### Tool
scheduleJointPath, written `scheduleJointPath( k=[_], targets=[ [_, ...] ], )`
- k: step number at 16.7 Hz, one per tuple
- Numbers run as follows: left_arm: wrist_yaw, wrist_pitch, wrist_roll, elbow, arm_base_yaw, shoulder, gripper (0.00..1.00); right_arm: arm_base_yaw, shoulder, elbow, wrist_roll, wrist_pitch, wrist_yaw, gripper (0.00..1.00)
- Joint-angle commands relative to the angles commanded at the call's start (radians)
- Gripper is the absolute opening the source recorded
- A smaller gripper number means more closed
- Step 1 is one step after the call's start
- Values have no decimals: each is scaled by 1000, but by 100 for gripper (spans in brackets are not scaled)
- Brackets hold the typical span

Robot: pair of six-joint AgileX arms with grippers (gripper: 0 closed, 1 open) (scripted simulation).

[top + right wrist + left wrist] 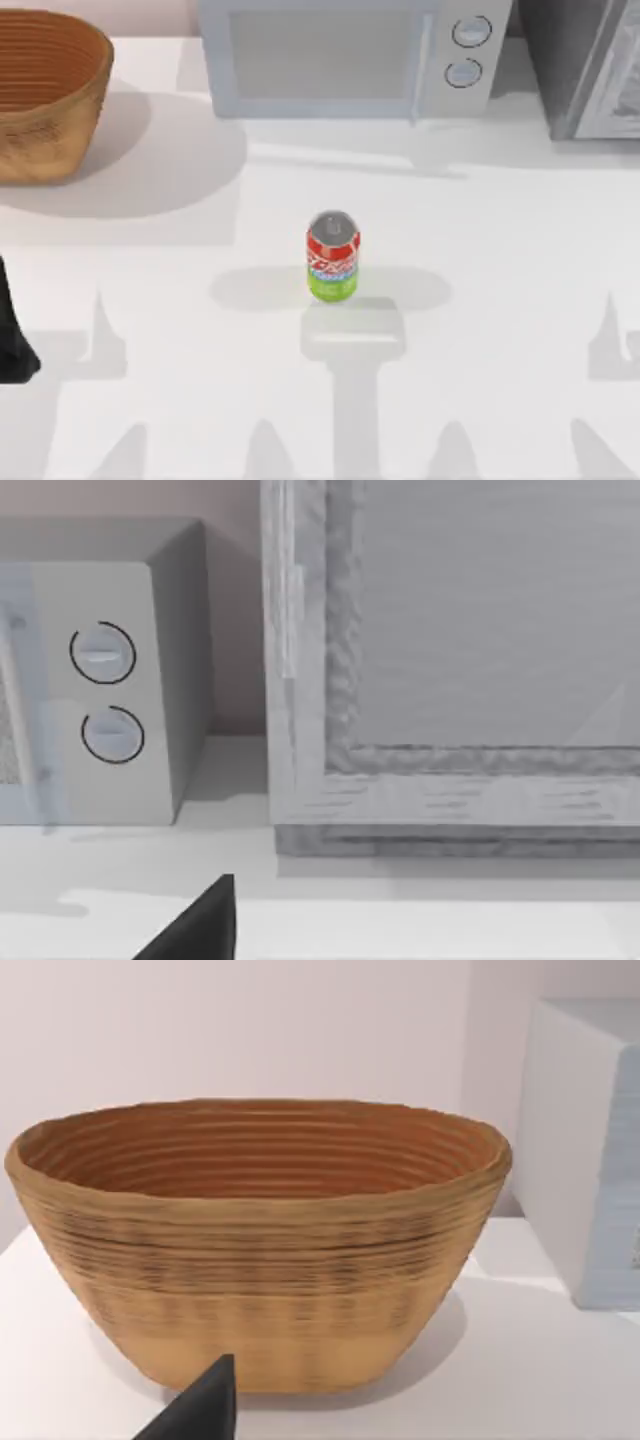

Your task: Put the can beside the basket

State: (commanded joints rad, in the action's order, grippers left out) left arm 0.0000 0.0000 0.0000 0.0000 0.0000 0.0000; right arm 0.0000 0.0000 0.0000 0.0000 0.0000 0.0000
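The can point(333, 256) stands upright in the middle of the table, with a silver top, a red band and a green lower part. The basket point(45, 95) is large, round and orange-brown, and sits at the far left corner, well apart from the can. Its ribbed wall point(260, 1260) is close ahead in the left wrist view, above a dark part of my left gripper point(203, 1412). My left arm point(12, 335) is parked at the table's left edge. A dark part of my right gripper point(200, 925) points at the back right appliances. Nothing is held.
A grey microwave point(350, 55) with two round knobs point(103, 652) stands at the back centre. A second grey appliance point(590, 65) stands at the back right, with its front point(470, 630) close in the right wrist view. White tabletop point(200, 330) lies between can and basket.
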Motion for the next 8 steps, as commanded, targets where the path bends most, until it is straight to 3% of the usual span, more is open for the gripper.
scheduleJointPath(
  k=[4, 8],
  targets=[
    [-1, -15, 6, 19, -10, 25, 100, 0, 0, 0, 0, 0, 0, 100],
    [-11, -107, 45, 161, -78, 200, 100, 0, 0, 0, 0, 0, 0, 100]
  ],
)
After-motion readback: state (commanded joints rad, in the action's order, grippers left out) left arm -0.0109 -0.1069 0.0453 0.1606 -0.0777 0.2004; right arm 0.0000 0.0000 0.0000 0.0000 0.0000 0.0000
